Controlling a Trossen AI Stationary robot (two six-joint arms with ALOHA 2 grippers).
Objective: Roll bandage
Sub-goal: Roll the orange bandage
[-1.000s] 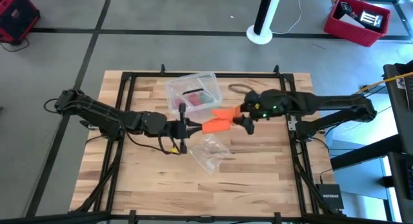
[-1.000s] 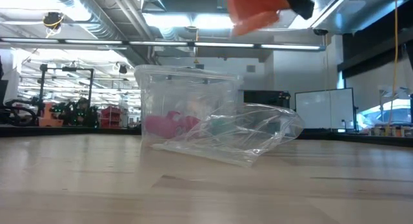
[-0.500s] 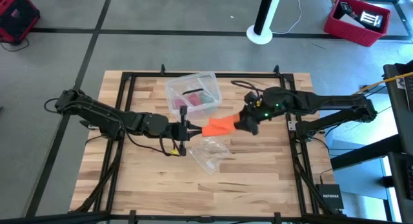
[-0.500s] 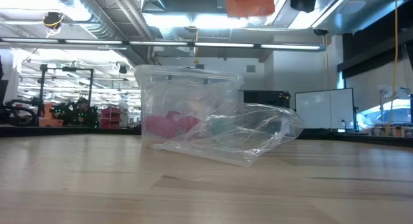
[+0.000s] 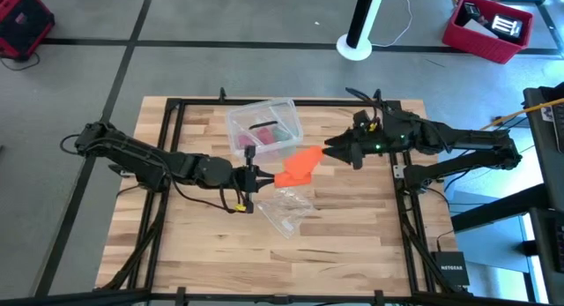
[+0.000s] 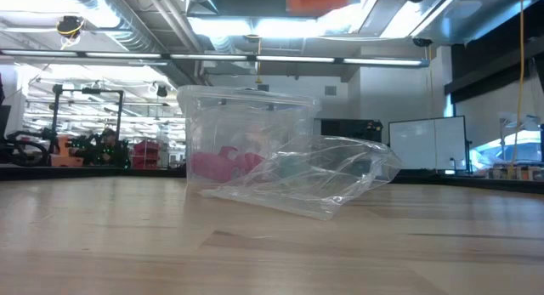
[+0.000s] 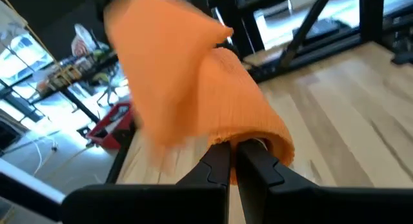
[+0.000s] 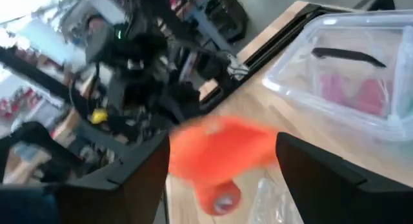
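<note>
A butcher-block table (image 5: 352, 244) fills the centre of the high view, ringed by a black frame, with 2 dark arms reaching in from the left and right edges of the frame. The left arm stretches from the middle left toward the centre; the right arm comes in from the middle right, its wrist showing a green light.

Just above centre in the high view sits a clear plastic box (image 5: 263, 128) with red and green contents, which in the low view stands at mid-frame on the wood. Below it, near the centre of the high view, lies a crumpled clear plastic wrapper (image 5: 284, 209); in the low view the wrapper leans against the box's right side.

Between the 2 arms, at the very centre of the high view, the bright orange bandage (image 5: 296, 167) is held clear of the table (in the low view only its lower edge shows, at the top of the frame). The left gripper (image 5: 256, 176) has its fingers (image 7: 218, 166) pinched together on the rolled end, as the left wrist view shows, with a loose flap rising toward the upper left of that frame. The right gripper (image 5: 332, 148) stands just right of the bandage's upper tip with its fingers (image 8: 139, 179) spread wide, the orange strip and its small roll seen between them without contact
</note>
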